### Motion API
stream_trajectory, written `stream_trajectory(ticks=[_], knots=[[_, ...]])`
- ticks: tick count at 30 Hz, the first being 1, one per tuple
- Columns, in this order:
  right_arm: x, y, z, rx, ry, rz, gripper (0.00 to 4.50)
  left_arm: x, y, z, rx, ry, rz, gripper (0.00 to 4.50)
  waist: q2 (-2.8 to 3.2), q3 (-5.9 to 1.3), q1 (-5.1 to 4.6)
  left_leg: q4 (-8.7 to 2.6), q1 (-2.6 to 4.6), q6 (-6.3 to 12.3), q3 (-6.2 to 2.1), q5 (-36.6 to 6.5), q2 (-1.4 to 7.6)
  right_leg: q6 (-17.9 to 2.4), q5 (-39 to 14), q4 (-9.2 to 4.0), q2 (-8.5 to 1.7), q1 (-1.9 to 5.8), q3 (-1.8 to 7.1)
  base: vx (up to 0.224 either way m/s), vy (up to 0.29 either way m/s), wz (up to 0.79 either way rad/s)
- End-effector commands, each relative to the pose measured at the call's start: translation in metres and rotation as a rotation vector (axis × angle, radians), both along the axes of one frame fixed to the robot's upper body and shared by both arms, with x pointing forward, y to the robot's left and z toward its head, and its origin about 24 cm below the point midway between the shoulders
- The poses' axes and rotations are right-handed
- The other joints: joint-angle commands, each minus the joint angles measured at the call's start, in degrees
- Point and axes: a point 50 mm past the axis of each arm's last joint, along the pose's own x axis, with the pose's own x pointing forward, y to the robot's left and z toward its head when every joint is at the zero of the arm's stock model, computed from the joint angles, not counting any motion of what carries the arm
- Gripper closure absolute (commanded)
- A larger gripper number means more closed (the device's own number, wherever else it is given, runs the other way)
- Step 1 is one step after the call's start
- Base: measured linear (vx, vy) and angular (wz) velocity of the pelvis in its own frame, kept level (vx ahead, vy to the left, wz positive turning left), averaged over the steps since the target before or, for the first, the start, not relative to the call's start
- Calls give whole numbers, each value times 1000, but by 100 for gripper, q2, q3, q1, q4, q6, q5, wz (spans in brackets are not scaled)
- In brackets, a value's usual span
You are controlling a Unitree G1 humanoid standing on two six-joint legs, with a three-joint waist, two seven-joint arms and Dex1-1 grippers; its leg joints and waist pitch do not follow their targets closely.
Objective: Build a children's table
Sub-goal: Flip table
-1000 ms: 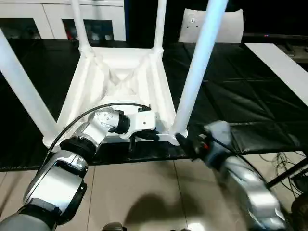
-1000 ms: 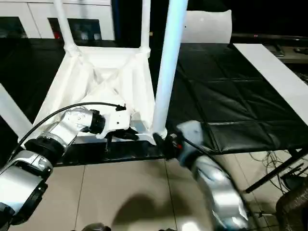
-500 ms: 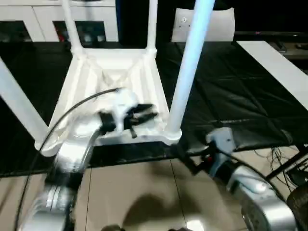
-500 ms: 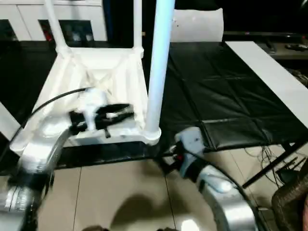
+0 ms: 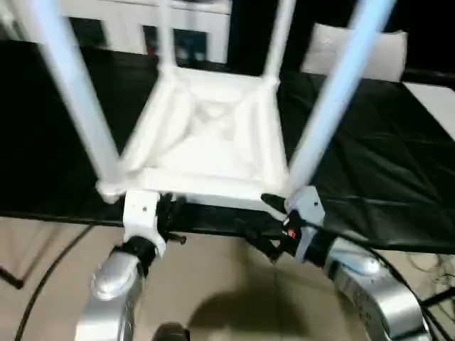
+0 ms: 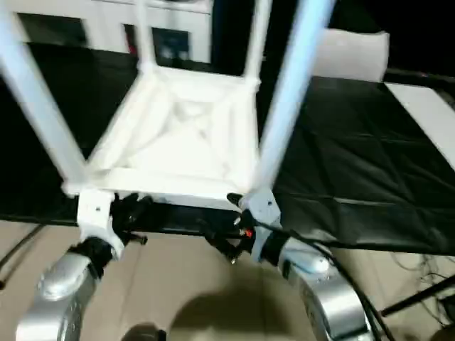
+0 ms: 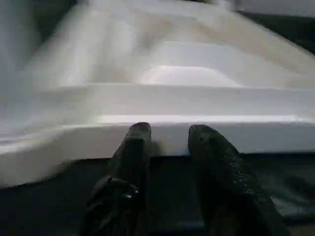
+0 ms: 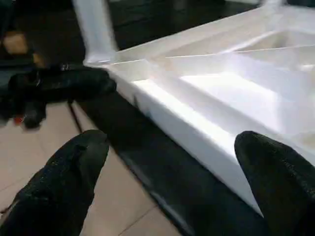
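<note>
Four legs (image 5: pixel 333 106) stand socketed in the upturned children's table (image 5: pixel 210 135) on the black mat (image 5: pixel 370 163) — assembly looks complete, flipping remains. Left gripper (image 7: pixel 167 147) slightly parted, right gripper (image 8: pixel 167 167) wide — neither holds anything.

No text, label, brand, number or sign can be read on anything here.

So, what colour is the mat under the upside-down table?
Black. The mat shows best in the left eye view, beside the white table.
</note>
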Motion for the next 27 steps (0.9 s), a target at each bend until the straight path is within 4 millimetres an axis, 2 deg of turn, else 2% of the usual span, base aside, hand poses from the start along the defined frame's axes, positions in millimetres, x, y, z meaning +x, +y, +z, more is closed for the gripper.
stream_trajectory(ticks=[1, 2, 3, 4, 5, 6, 8, 9, 12, 14, 15, 18, 19, 21, 22, 23, 25, 27], knots=[[3, -2, 0, -2, 10, -8, 0, -3, 15, 7, 43, -27, 142, 291, 157, -298, -184, -744, 175, 191, -230, -798, 661, -713, -479, -97, -54, 29, 370, -32, 136, 11], [4, -2, 1, -3, -4, -15, 0, -5, 19, 6, 43, -21, 183, 291, 80, -259, -247, -790, 143, -256, -188, -1600, 567, -674, -388, -216, -142, 50, 519, -26, 111, 6], [7, -3, 2, -11, -28, -28, 0, -8, 23, 5, 43, -12, 224, 291, 41, -215, -264, -794, 149, -508, -128, -2315, 406, -618, -912, -330, -198, 36, 609, -22, 61, 4], [10, -3, 3, -25, -38, -35, 0, -10, 26, 6, 44, -19, 245, 291, 10, -201, -287, -789, 125, -551, -113, -2591, 348, -573, -1298, -371, -234, 39, 642, -22, 61, 4], [10, -3, 3, -25, -38, -35, 0, -10, 26, 6, 44, -19, 245, 291, -29, -174, -311, -783, 108, -581, -115, -2968, 286, -387, -2179, -476, -290, 33, 666, 0, 0, 0], [15, -4, 5, -7, -34, -46, 0, -14, 32, 11, 74, -57, 301, 291, -49, -178, -345, -754, 135, -565, -124, -3122, 262, -241, -2728, -557, -325, -8, 686, 0, 0, 0], [17, -5, 5, -24, -47, -59, 0, -15, 32, 13, 78, -68, 315, 291, -62, -173, -389, -740, 134, -528, -140, -3144, 259, -107, -3088, -622, -349, -23, 683, 0, 0, 0], [19, -7, 5, -25, -50, -75, 0, -16, 34, 15, 92, -80, 339, 291, -89, -170, -422, -736, 129, -507, -149, -3176, 256, -51, -3188, -640, -342, -27, 666, 0, 0, 0], [31, -22, 7, -41, -93, -185, 0, -11, 34, 18, 86, -94, 327, 291, -116, -167, -457, -709, 151, -458, -135, -3169, 246, 5, -3401, -687, -358, -72, 662, 0, 0, 0], [39, -31, 8, -39, -108, -249, 0, -5, 37, 18, 88, -91, 323, 291, -102, -184, -471, -721, 153, -448, -133, -3126, 239, 15, -3253, -689, -327, -63, 643, 0, 0, 0], [42, -36, 9, -40, -108, -282, 0, -2, 39, 18, 91, -90, 316, 291, -115, -211, -470, -732, 153, -428, -129, -2998, 242, -32, -2990, -663, -316, -46, 647, 0, 0, 0], [50, -46, 10, -50, -119, -345, 0, 5, 40, 18, 103, -95, 276, 291, -105, -223, -443, -758, 86, -353, -85, -2505, 255, -227, -2327, -585, -309, -23, 696, 0, 0, 0], [53, -51, 10, -57, -126, -372, 0, 8, 39, 18, 108, -96, 258, 291, -107, -229, -439, -761, 70, -343, -81, -2422, 255, -254, -2250, -567, -311, -12, 700, 0, 0, 0], [57, -60, 9, -76, -125, -420, 0, 16, 38, 19, 115, -97, 223, 291, -97, -315, -386, -733, 80, -288, -35, -1851, 277, -447, -1489, -464, -296, -10, 730, 0, 0, 0], [57, -61, 8, -79, -113, -424, 0, 19, 39, 20, 118, -98, 224, 291, -99, -326, -380, -724, 72, -246, -15, -1713, 274, -496, -1299, -444, -274, -17, 734, 0, 0, 0], [57, -62, 8, -82, -103, -416, 0, 22, 41, 21, 119, -104, 229, 291, -90, -324, -353, -716, 114, -235, 28, -1728, 278, -583, -1179, -441, -242, -76, 743, 0, 0, 0], [55, -59, 7, -79, -95, -384, 0, 26, 41, 23, 109, -112, 208, 291, -95, -336, -337, -717, 44, -214, 43, -1563, 261, -645, -1012, -408, -259, -13, 752, 0, 0, 0], [52, -53, 7, -75, -103, -344, 0, 30, 36, 24, 68, -125, 154, 291, -109, -377, -301, -693, 5, -108, 67, -1077, 257, -717, -561, -349, -271, 31, 759, 0, 0, 0]])
